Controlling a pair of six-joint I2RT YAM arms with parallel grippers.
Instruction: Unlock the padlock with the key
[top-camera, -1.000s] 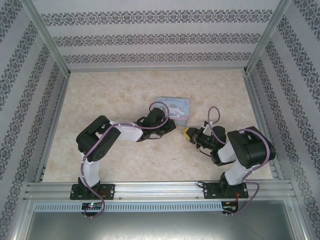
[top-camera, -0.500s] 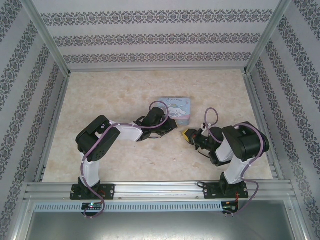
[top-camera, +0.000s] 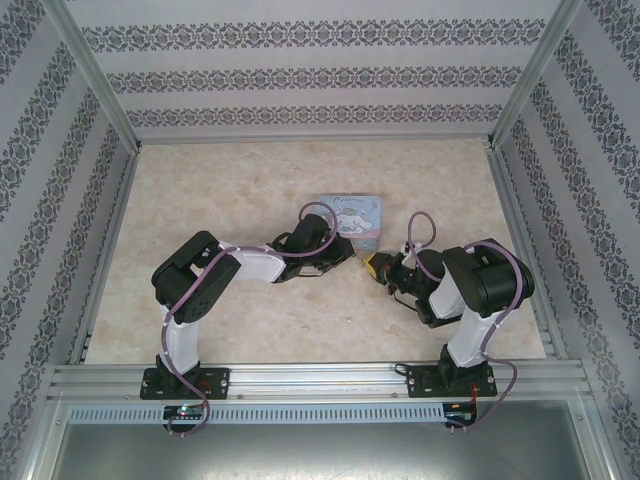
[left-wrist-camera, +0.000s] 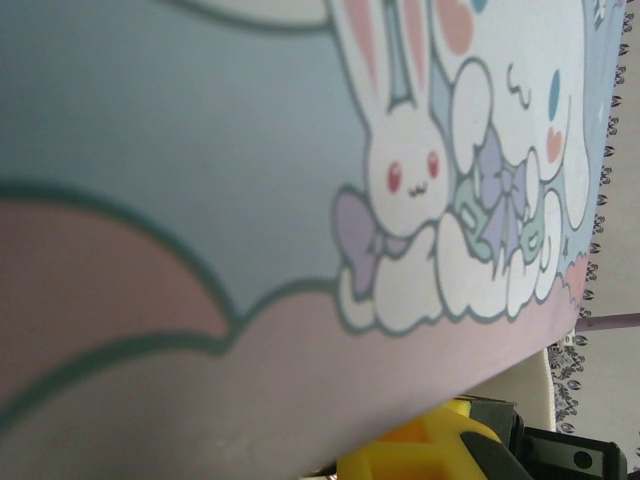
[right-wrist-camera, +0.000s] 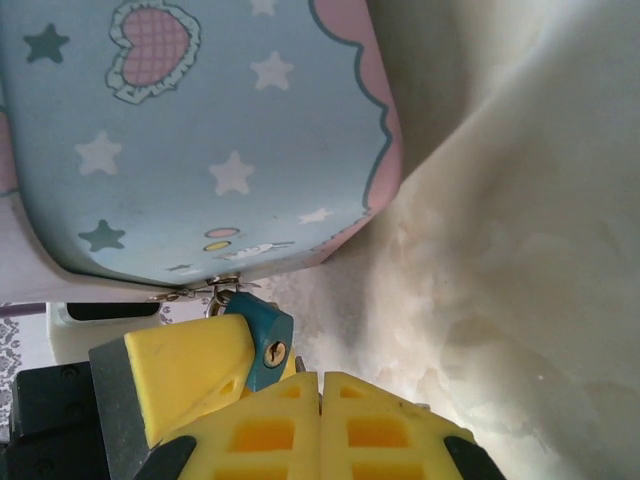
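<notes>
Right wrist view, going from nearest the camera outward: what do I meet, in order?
Right claw → padlock → cartoon tin, with the padlock hanging at the tin's clasp.

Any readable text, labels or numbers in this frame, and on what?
Lid of the cartoon tin, top view: what looks like a line of script along the far edge, too small to read.
Side of the cartoon tin, right wrist view: tiny printed marks near the hasp, blurred.
On the padlock: no legible marking.
</notes>
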